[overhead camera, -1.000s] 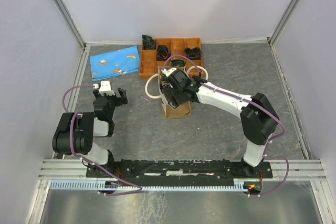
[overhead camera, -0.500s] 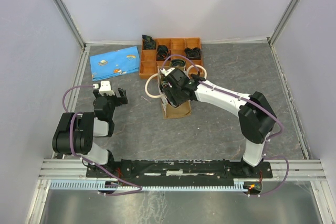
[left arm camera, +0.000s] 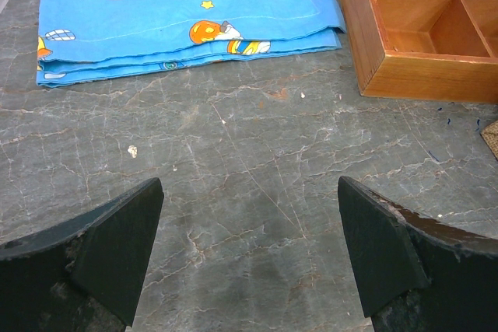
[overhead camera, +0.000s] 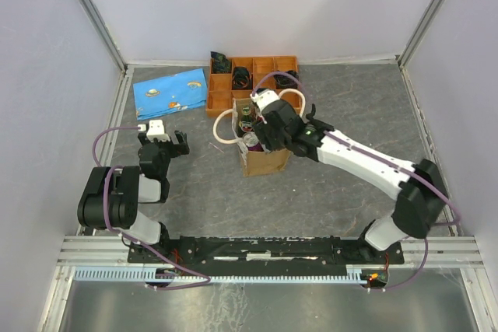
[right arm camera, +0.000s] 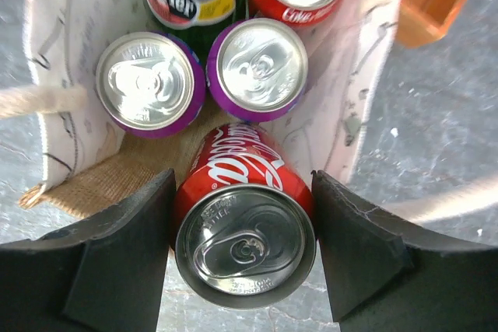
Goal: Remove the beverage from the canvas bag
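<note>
White arm shells (overhead camera: pixel 354 157), black joints (overhead camera: pixel 105 200), purple cables (overhead camera: pixel 96 145), matte black wedge claw fingers (left arm camera: pixel 117 246), scuffed edges

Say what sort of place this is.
Probably a robot test cell: blank white walls, two arms bolted to a rail, staged props like a canvas bag of cans.

Right hand (right arm camera: pixel 243 258) drawn up from inside the canvas bag (overhead camera: pixel 265 163), red cola can (right arm camera: pixel 243 192) raised with it

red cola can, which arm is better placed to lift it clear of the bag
Right. The right tool is clamped on the red cola can over the canvas bag; the left tool sits open over the table, away from the bag.
</note>
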`<action>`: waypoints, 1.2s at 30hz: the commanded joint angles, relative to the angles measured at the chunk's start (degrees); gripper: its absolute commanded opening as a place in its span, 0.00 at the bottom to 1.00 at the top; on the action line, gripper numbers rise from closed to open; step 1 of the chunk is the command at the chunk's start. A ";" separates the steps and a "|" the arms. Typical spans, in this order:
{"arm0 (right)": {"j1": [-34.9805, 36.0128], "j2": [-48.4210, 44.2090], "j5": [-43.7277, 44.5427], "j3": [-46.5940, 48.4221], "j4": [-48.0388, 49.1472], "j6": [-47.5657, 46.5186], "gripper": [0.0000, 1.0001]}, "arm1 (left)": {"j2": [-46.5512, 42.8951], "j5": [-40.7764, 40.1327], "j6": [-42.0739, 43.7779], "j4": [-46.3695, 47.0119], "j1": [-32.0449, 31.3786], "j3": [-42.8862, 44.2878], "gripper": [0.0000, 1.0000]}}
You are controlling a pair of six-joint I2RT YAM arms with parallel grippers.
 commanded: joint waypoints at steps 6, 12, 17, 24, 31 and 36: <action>-0.09 -11.44 8.49 1.71 13.61 -4.63 0.00 | -0.24 -0.84 2.28 2.04 -0.18 0.54 0.99; -0.09 -18.27 14.70 1.09 20.28 -9.17 0.00 | -0.23 -0.90 2.29 2.01 -0.18 0.54 0.99; -0.36 -24.05 25.42 -1.13 26.82 -14.89 0.00 | -0.29 -0.86 2.30 2.03 -0.18 0.54 0.99; -9.65 -27.07 30.50 -3.18 24.04 -12.71 0.00 | -0.27 -0.80 2.27 2.02 -0.14 0.54 0.99; -24.56 -25.98 25.28 -7.61 18.65 -5.40 0.00 | -0.24 -0.82 2.27 2.03 -0.26 0.53 0.99; -28.50 -21.37 18.85 -9.91 17.91 -1.74 0.00 | -0.28 -0.92 2.26 2.05 -0.27 0.53 0.99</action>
